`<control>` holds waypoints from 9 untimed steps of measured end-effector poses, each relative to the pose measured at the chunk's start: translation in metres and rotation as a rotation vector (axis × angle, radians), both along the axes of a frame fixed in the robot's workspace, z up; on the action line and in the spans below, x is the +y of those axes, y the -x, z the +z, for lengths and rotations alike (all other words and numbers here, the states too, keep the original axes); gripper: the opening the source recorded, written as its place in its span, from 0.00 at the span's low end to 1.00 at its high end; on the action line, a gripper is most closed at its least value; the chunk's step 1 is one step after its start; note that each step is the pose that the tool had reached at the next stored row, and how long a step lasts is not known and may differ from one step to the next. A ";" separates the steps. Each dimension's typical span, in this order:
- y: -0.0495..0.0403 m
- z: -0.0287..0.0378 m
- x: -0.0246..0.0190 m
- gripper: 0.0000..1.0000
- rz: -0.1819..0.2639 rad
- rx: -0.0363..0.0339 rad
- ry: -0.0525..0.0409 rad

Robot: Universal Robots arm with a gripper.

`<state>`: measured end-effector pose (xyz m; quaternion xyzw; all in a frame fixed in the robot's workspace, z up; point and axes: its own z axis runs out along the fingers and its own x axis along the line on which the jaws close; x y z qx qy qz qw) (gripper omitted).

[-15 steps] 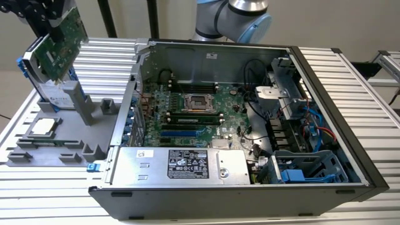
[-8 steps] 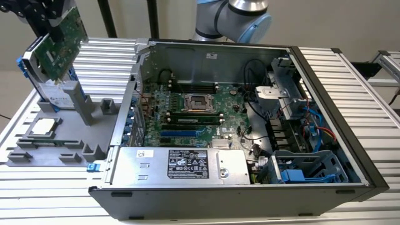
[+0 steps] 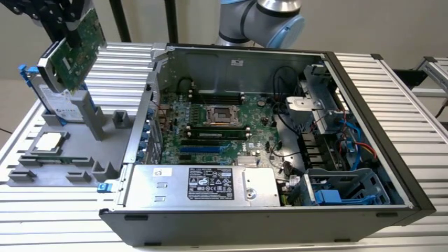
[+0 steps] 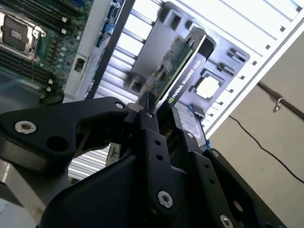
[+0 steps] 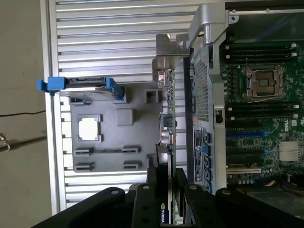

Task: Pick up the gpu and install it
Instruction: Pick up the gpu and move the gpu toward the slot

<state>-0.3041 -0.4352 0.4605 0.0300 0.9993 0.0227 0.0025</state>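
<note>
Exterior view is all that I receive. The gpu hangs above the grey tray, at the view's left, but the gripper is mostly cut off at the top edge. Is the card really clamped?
Observer: Yes. In both wrist views the gripper presses the gpu from both faces, shut on its edge.
Operator: I see only the green face. Where is the cooler?
Observer: In the second wrist view the black cooler face is turned toward the hard drive, away from the case.
</note>
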 end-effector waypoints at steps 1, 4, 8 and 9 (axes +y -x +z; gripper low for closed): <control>-0.0027 0.0000 0.0000 0.00 0.000 0.0005 0.0000; -0.0111 0.0000 0.0000 0.00 0.000 0.0017 0.0001; -0.0211 0.0000 0.0000 0.00 0.000 0.0027 0.0004; -0.0235 0.0000 0.0000 0.00 0.000 0.0029 0.0006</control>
